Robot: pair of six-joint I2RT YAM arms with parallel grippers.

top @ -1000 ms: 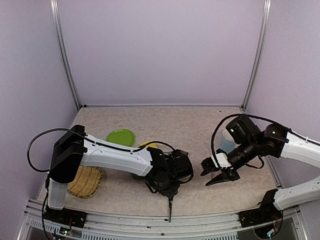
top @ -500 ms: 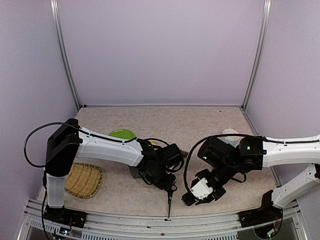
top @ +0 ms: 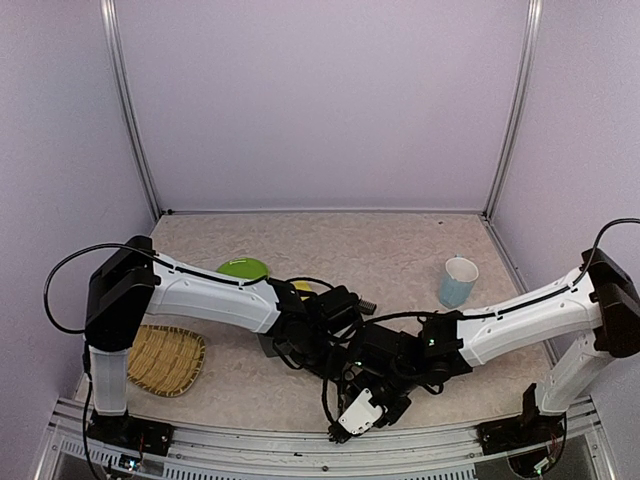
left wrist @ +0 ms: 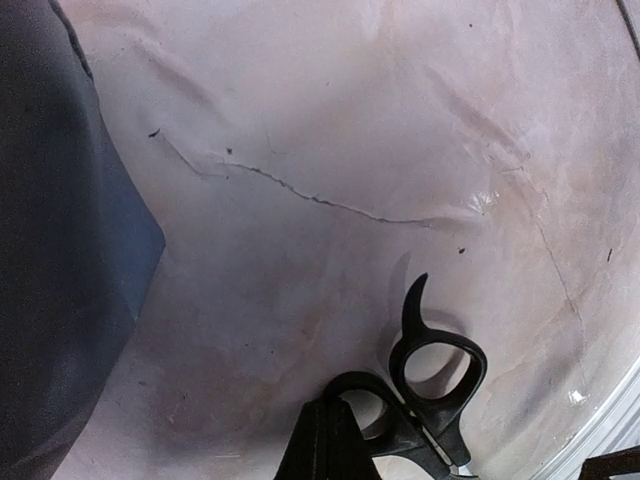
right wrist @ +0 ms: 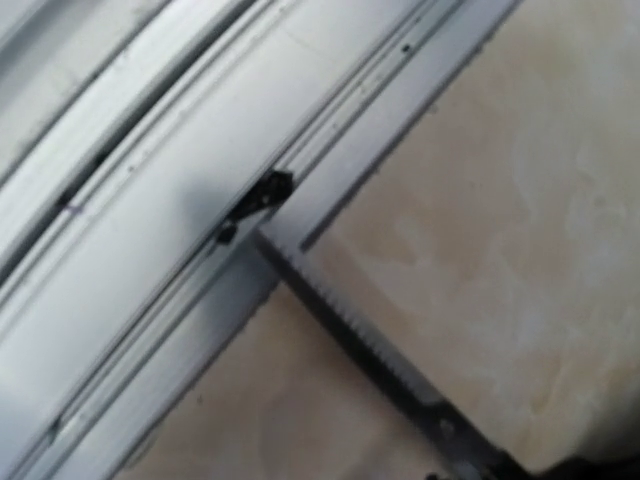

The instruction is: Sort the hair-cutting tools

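My left gripper (left wrist: 338, 445) is shut on one handle ring of a pair of black-handled scissors (left wrist: 440, 365), near the table's front middle (top: 322, 345). In the right wrist view the scissors' toothed blade (right wrist: 370, 350) runs diagonally, its tip over the front rail. My right gripper (top: 358, 412) reaches across to the blade at the front edge. Its fingers do not show in its own view, but it is part open. The grey pouch (left wrist: 60, 260) lies just left of the scissors. The other scissors and the clipper are hidden or out of view; the guard shows just behind my left gripper.
A green plate (top: 243, 268) and a yellow sponge (top: 300, 287) lie behind the left arm. A woven basket (top: 170, 360) sits at the front left and a blue-and-white cup (top: 458, 281) at the right. The metal rail (right wrist: 150, 250) borders the front edge.
My right arm has swung from the right side across and down to the front edge, beside the scissors' blade. My left gripper has shifted slightly left, still holding the scissors.
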